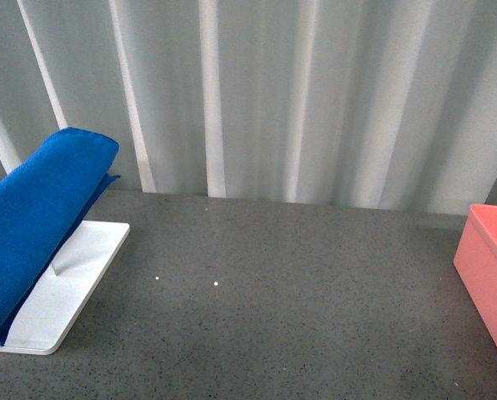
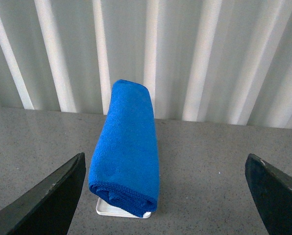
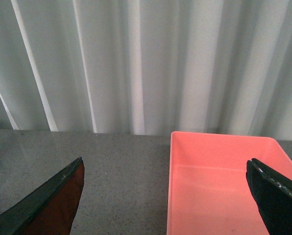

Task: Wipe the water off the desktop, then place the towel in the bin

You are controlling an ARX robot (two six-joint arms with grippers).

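The blue towel (image 1: pixel 32 225) lies folded and tilted over the white tray (image 1: pixel 69 292) at the left of the grey speckled desktop (image 1: pixel 298 308). The pink bin (image 1: pixel 492 271) stands at the right edge. Neither arm shows in the front view. In the left wrist view the towel (image 2: pixel 127 147) lies ahead of my open, empty left gripper (image 2: pixel 165 196), nearer its left finger, apart from it. In the right wrist view the empty bin (image 3: pixel 224 186) lies ahead of my open, empty right gripper (image 3: pixel 165 200). I cannot make out water; two small white specks (image 1: pixel 216 284) dot the desktop.
A pale curtain runs along the back of the desktop. A short white rod (image 1: pixel 55 269) stands on the tray beside the towel. The tray's end (image 2: pixel 111 209) shows under the towel in the left wrist view.
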